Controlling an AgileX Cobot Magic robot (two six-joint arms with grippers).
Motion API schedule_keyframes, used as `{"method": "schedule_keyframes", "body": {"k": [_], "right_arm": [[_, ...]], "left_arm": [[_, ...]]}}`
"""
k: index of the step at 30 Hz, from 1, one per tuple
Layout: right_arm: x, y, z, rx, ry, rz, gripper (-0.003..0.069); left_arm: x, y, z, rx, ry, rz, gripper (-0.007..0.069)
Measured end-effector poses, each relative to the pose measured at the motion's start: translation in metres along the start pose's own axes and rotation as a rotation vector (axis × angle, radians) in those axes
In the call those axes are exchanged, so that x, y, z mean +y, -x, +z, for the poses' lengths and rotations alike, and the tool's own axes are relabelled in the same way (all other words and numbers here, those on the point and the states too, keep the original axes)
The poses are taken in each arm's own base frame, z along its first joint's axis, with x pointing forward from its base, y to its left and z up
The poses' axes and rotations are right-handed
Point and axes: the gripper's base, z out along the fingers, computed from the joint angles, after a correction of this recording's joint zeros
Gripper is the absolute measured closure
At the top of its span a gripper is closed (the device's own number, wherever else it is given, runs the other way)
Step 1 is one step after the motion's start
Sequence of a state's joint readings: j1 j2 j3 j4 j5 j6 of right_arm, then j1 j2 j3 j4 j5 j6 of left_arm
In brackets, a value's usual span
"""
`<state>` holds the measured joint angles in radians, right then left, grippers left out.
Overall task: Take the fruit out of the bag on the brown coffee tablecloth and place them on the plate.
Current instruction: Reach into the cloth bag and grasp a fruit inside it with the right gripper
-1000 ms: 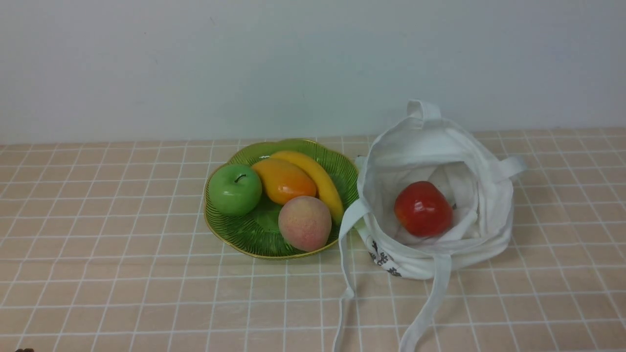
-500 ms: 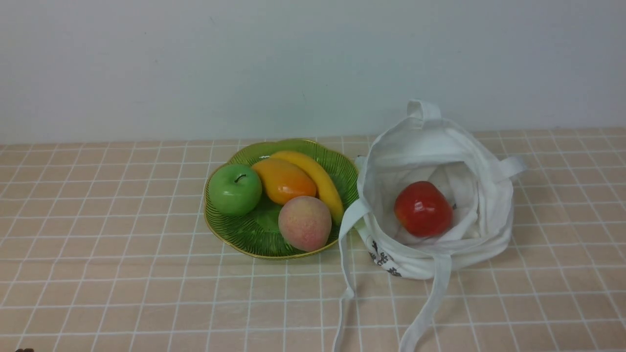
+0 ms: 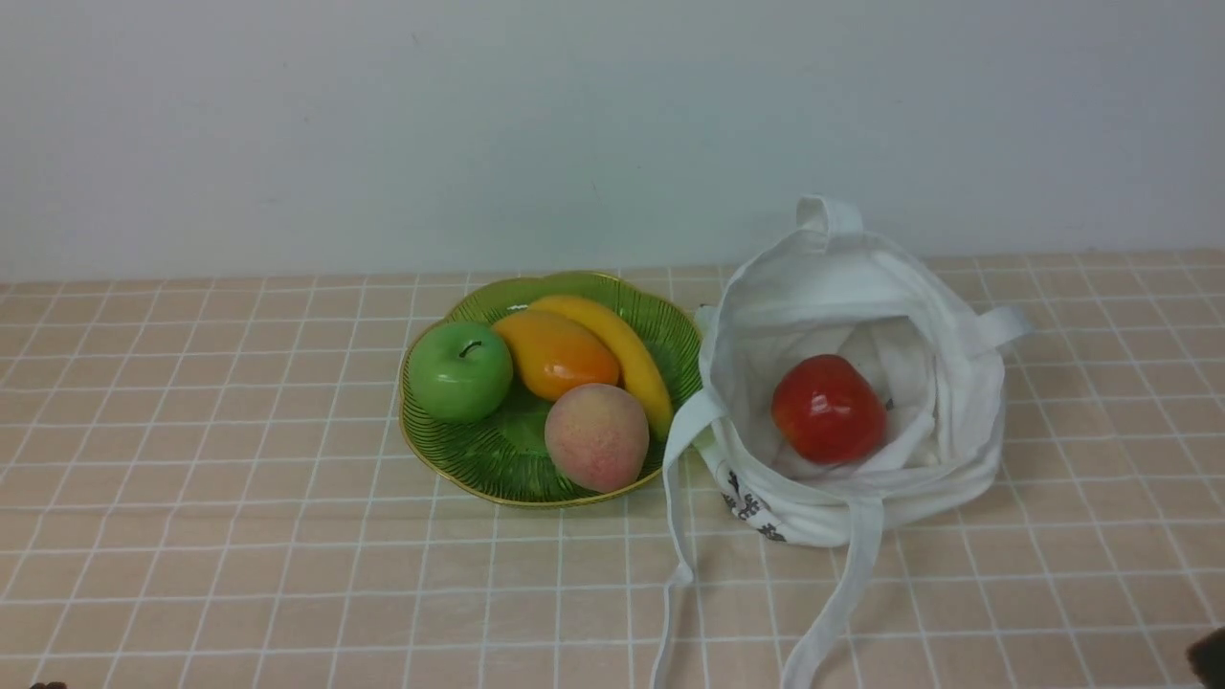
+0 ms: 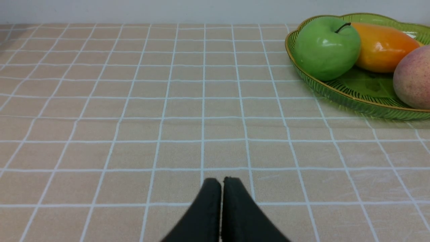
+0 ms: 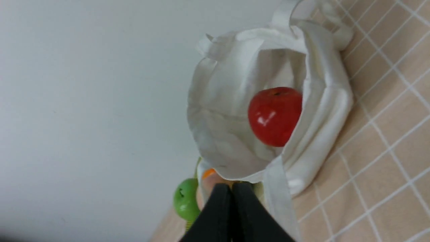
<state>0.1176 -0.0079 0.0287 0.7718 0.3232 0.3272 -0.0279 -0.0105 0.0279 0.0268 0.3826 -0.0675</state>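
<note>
The red apple (image 3: 828,408) lies inside the open white bag (image 3: 947,450) on the checked tan tablecloth (image 3: 239,536); the right wrist view shows the apple (image 5: 274,116) in the bag (image 5: 221,111) too. The green plate (image 3: 498,459) stands just left of the bag. My left gripper (image 4: 221,183) is shut and empty, low over bare cloth, well away from the plate (image 4: 352,97). My right gripper (image 5: 231,189) is shut and empty, away from the bag on its near side. Only a dark bit of the right arm (image 3: 1208,656) shows at the front view's lower right corner.
The plate holds a green apple (image 3: 460,371), a mango (image 3: 555,354), a banana (image 3: 622,359) and a peach (image 3: 596,436). The bag's long straps (image 3: 842,593) trail toward the front edge. A pale wall (image 3: 574,124) stands behind the table.
A dark bit of my right arm has come into the front view's lower right corner. The fruit, bag and plate have not moved.
</note>
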Motion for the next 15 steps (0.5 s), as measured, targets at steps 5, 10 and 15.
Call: {"method": "schedule_keyframes", "body": {"k": [5,10,15], "right_arm": [[0.001,0.000,0.000,-0.001,0.009,0.032,0.0673],[0.004,-0.001,-0.001,0.029,0.012,-0.080,0.0673],[0.056,0.023,-0.018,-0.055,0.141,-0.398,0.0673]], "left_arm": [[0.000,0.000,0.000,0.000,0.000,0.000,0.0632],[0.000,0.000,0.000,0.000,0.000,0.000,0.0632],[0.000,0.000,0.000,0.000,0.000,0.000,0.0632]]}}
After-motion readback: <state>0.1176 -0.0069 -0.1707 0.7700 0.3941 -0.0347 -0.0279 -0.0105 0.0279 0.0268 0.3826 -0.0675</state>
